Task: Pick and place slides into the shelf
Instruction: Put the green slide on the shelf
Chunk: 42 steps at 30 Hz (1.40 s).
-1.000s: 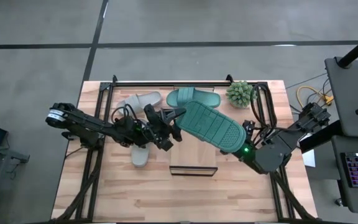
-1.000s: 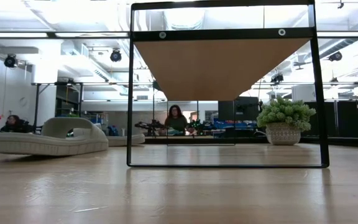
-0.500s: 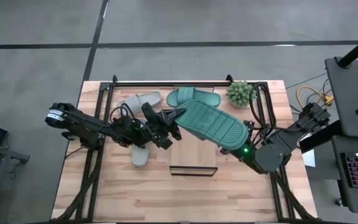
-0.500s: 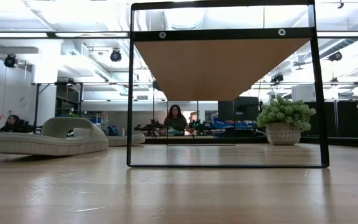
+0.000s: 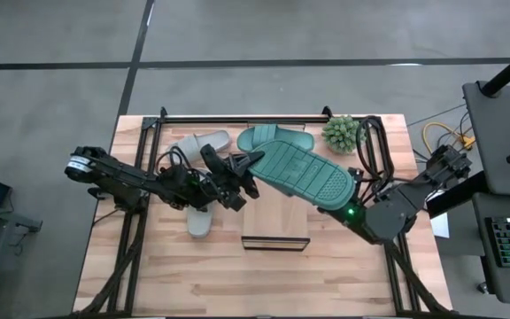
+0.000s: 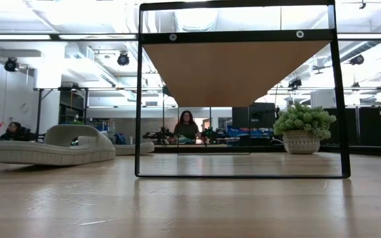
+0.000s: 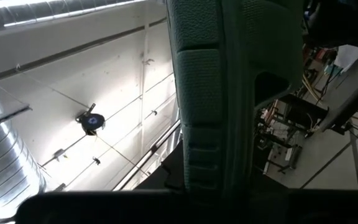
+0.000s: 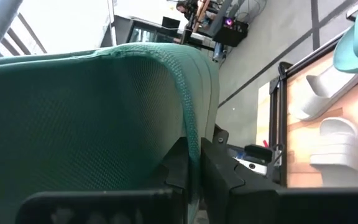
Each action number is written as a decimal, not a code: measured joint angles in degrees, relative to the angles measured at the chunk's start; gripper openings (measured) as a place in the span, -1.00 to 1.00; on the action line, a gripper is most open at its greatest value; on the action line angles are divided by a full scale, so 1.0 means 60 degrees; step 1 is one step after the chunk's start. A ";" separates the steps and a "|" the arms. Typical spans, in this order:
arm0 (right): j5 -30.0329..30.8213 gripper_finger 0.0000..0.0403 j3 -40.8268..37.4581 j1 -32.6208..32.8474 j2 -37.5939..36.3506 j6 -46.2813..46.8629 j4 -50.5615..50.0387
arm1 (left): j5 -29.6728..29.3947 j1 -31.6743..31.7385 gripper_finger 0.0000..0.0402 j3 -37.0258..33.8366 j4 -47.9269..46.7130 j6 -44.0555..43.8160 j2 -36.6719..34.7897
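Table (image 5: 175, 283) fills the centre of the high view; only part of the task looks finished so far.

Shelf (image 5: 275, 241): only a light plank with a dark edge shows in the lower middle of the high view, below the lifted sandal. In the low view it is the dark frame with a wood board across the top of the frame. One sandal visible on it in the high view, so my read is one of four placed.

Held teal slide (image 5: 304, 175): centre of the high view, sole up, lying diagonally in the air between the two arms, above the shelf area.

Second teal slide (image 5: 275, 138): upper centre, on the far end of the shelf, by the potted plant (image 5: 342, 133).

Two grey slides: one (image 5: 197, 143) upper left of centre, one (image 5: 200, 221) lower, partly under the left arm. Both on the table.

Right gripper (image 5: 351, 199), right of centre: pinching the lower-right end of the held teal slide; the right wrist view shows the fingers tight on its edge.

Left gripper (image 5: 248, 165), left of centre: pressed together on the upper-left end of the same slide.

Left to do, as I judge: set this slide down on the shelf, then two more.
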 joint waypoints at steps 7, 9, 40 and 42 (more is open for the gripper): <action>0.0000 -0.88 0.0000 -0.0004 -0.0162 -0.0519 -0.0008 | -0.0199 0.0003 -0.90 0.0051 0.0007 0.0000 0.0000; 0.0050 -0.85 0.0000 -0.0002 -0.0179 -0.0523 -0.0011 | -0.0260 0.0004 -0.90 0.0051 0.0019 -0.0004 -0.0009; -0.0003 -0.25 0.0015 0.0112 -0.0785 -0.2867 -0.0012 | -0.2854 0.0033 -0.91 -0.0068 -0.0084 0.0117 -0.0969; 0.0000 -0.27 0.0015 0.0170 -0.0888 -0.3112 -0.0011 | -0.3014 0.0025 -0.91 -0.0091 -0.0061 0.0120 -0.1101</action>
